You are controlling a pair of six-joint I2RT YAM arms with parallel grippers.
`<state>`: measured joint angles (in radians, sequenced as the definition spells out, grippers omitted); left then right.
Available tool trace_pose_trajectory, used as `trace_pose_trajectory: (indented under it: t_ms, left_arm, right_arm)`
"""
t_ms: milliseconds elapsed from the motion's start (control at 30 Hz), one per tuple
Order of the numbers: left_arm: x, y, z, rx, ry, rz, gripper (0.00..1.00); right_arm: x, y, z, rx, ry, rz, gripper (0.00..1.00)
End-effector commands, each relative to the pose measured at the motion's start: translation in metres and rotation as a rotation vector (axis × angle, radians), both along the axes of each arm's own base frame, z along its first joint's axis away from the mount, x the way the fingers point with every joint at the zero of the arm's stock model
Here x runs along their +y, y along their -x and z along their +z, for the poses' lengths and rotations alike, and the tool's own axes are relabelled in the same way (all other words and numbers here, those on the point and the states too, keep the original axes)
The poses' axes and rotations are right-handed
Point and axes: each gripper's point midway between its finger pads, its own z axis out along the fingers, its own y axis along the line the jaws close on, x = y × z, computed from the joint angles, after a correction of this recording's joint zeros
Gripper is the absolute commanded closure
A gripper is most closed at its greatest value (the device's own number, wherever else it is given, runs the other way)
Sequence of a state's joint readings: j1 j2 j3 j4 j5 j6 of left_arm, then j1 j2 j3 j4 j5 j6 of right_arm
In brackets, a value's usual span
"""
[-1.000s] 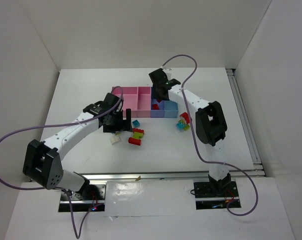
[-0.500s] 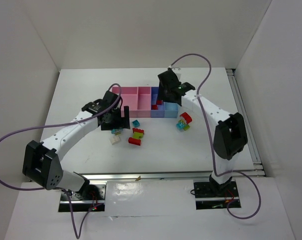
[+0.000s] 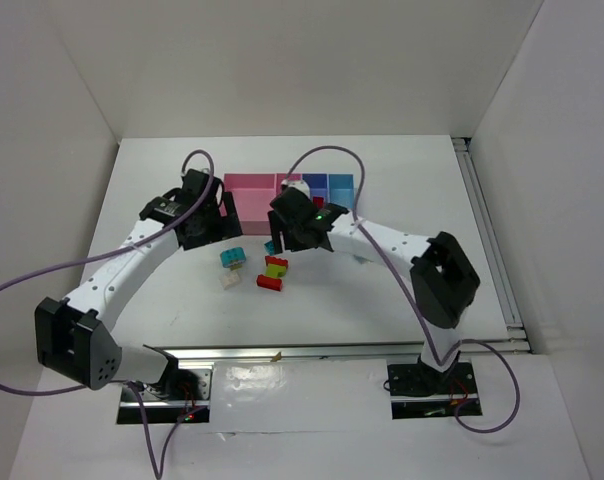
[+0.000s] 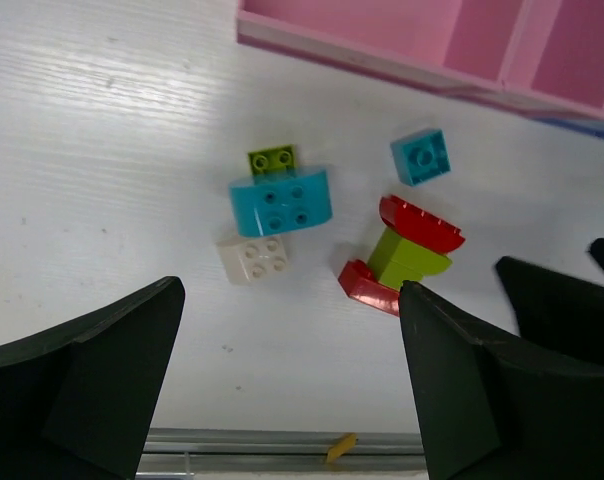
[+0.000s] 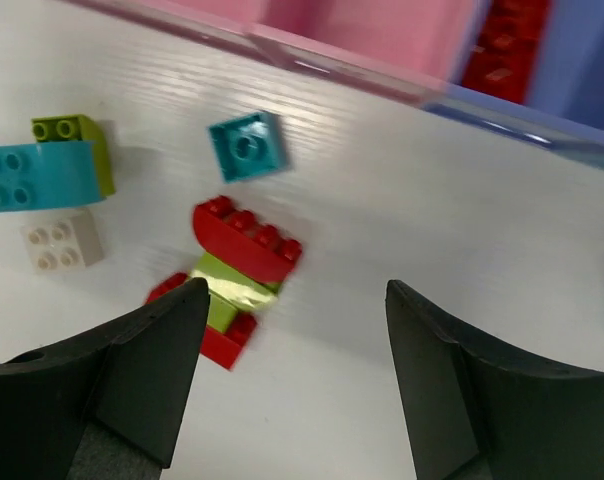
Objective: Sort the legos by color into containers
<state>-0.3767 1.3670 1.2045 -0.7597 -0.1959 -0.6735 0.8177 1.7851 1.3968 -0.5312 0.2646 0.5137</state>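
The sorting is only begun, I judge: in the containers [image 5: 312, 55] I can see just some red bricks [image 5: 507, 45] in the dark blue compartment, beyond the right claw [image 5: 294, 285] and to its right, while the pink compartments straight ahead of it show nothing inside (only a part of them is in view). The other legos I can see lie loose on the desk [image 4: 102, 150]. Directly before the right claw is a small pile of a red arch [image 5: 247, 235], a yellow-green brick [image 5: 225, 292] and a flat red piece [image 5: 227, 345], touching each other; a small teal square [image 5: 247, 145] lies further ahead, near the pink wall. To this claw's left a big teal brick [image 5: 27, 175] touches a small yellow-green one [image 5: 67, 128], with a whitish brick [image 5: 62, 240] just beside. Both claws are open and carry nothing; the left claw [image 4: 289, 285] hangs over that second group, the whitish brick just ahead of it. In the way: the two claws are near each other by two separate piles and may hinder one another, and pieces of different colours touch, perhaps clicked together (I cannot tell), so they would need separating first
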Motion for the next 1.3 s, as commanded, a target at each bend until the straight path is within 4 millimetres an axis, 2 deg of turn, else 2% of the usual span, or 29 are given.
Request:
trace_pose_trajectory:
  t_ms: [0,33,67,100,167,200,433,700,867,1000,1067,1133,1267]
  left_arm:
    - [0.02,-0.008,0.037,-0.1,0.008,0.098,0.01]
    - [0.02,-0.009,0.037,-0.101,0.008,0.098,0.01]
    - [0.025,-0.01,0.037,-0.101,0.007,0.113,0.01]
    - [0.029,-0.011,0.037,-0.101,0.006,0.126,0.01]
    - [0.033,-0.011,0.042,-0.111,0.015,0.147,0.01]
    - [0.037,-0.012,0.042,-0.111,0.015,0.158,0.01]
    - [0.05,-0.01,0.042,-0.114,0.019,0.203,0.01]
    - [0.054,-0.012,0.036,-0.094,0.014,0.209,0.01]
    - [0.055,-0.012,0.036,-0.092,0.02,0.213,0.01]
    - [0.055,-0.013,0.033,-0.083,0.017,0.213,0.01]
    - [0.055,-0.015,0.034,-0.092,0.02,0.213,0.01]
    - [0.056,-0.017,0.038,-0.103,0.01,0.211,0.01]
    - [0.059,-0.02,0.039,-0.103,0.01,0.22,0.01]
  right_arm:
    - [0.042,-0.018,0.002,-0.067,-0.026,0.088,0.21]
    - [0.047,-0.017,-0.003,-0.066,-0.001,0.118,0.2]
    - [0.057,-0.024,0.002,-0.079,-0.014,0.134,0.16]
    - [0.062,-0.022,-0.014,-0.054,0.02,0.151,0.14]
    - [0.071,-0.031,-0.014,-0.064,0.027,0.166,0.13]
    - [0.073,-0.033,-0.026,-0.052,0.05,0.176,0.13]
    - [0.083,-0.041,-0.053,-0.028,0.092,0.21,0.13]
    - [0.078,-0.048,-0.069,-0.006,0.103,0.198,0.24]
    - [0.076,-0.044,-0.078,0.014,0.111,0.204,0.35]
    - [0.076,-0.044,-0.078,0.014,0.111,0.204,0.38]
    - [0.076,-0.044,-0.078,0.014,0.111,0.204,0.45]
    - [0.078,-0.045,-0.077,0.007,0.104,0.204,0.55]
    - [0.08,-0.055,-0.04,-0.064,0.072,0.181,0.61]
